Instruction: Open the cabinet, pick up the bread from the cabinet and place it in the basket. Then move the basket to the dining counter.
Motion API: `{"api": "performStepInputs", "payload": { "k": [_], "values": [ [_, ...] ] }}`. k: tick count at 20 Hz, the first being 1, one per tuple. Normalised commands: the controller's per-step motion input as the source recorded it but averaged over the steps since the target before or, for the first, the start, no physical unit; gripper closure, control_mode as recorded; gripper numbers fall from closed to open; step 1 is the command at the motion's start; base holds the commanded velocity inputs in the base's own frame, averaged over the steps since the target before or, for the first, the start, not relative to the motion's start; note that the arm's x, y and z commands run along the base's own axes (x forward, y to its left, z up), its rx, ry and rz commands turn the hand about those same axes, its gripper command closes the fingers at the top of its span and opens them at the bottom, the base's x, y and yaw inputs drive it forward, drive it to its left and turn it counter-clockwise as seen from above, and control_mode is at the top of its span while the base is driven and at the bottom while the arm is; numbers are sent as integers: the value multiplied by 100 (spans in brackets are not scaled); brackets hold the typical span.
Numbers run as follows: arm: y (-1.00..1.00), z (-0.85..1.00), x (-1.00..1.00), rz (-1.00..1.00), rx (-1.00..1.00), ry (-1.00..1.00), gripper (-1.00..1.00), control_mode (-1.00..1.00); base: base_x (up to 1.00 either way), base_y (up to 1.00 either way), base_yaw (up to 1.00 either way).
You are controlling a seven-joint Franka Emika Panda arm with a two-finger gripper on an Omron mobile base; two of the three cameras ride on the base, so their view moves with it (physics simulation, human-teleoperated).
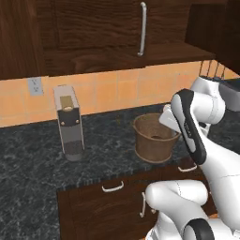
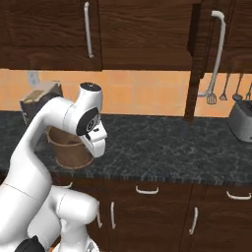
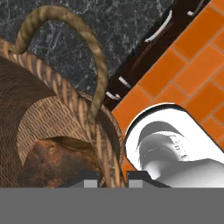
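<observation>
The brown woven basket (image 1: 153, 138) stands on the dark granite worktop, near its front edge. It also shows in the right base view as the basket (image 2: 69, 150), partly behind my arm. In the hand view the golden-brown bread (image 3: 57, 159) lies inside the basket (image 3: 52, 109). My gripper (image 3: 113, 177) is shut on the basket's rim, with one fingertip inside the wall and one outside, close to a loop handle (image 3: 94, 57). The cabinet (image 1: 93, 28) hangs above, and one door (image 2: 197, 64) stands swung out. The dining counter is out of view.
A grey coffee machine (image 1: 69, 122) stands left of the basket. A toaster (image 2: 241, 120) and hanging utensils (image 2: 224, 83) are at the far right. Drawers with curved handles (image 2: 146, 189) run below the worktop. Orange floor tiles (image 3: 183, 65) show beyond the counter edge.
</observation>
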Motion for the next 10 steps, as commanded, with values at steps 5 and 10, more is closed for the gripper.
{"api": "performStepInputs", "payload": {
  "k": [5,10],
  "values": [
    [0,0,0,0,0,0,100,100,-11,-49,-77],
    [0,0,0,0,0,0,100,100,0,-64,-83]
  ]
}}
